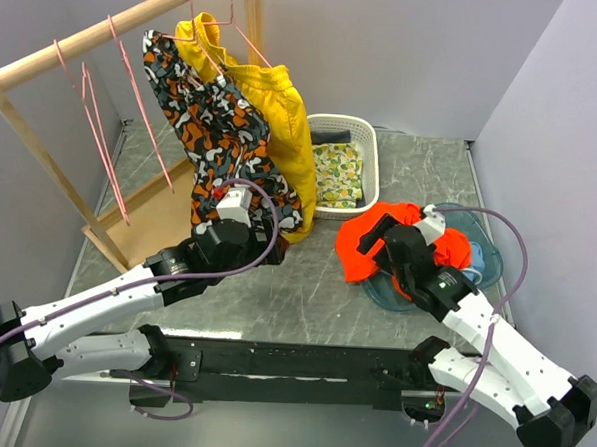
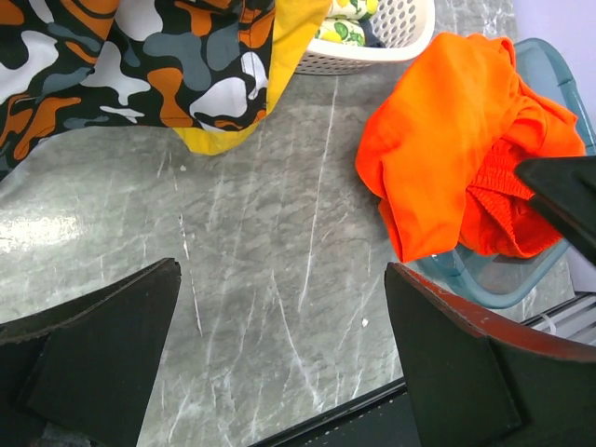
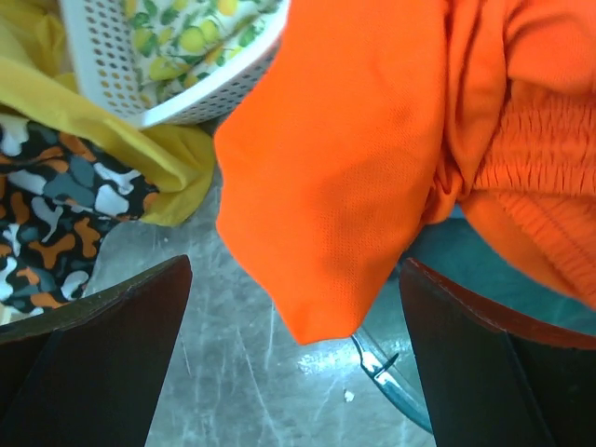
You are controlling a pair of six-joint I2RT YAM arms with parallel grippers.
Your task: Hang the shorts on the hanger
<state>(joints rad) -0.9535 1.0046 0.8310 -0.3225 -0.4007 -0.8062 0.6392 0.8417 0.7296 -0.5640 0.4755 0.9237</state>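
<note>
Shorts lie bunched, not yet gripped; hanger hangs bare. Right claw gapes just over them, left claw gapes empty over the surface. Grasping and hanging remain.

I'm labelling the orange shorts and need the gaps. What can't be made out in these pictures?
Shorts: no drawstring visible in any view; folds and, from the top, the right arm cover them.
Blue container underneath: mostly covered by the shorts, shape unclear.
White basket: dark item inside too small from the top; wrist views crop it.
</note>
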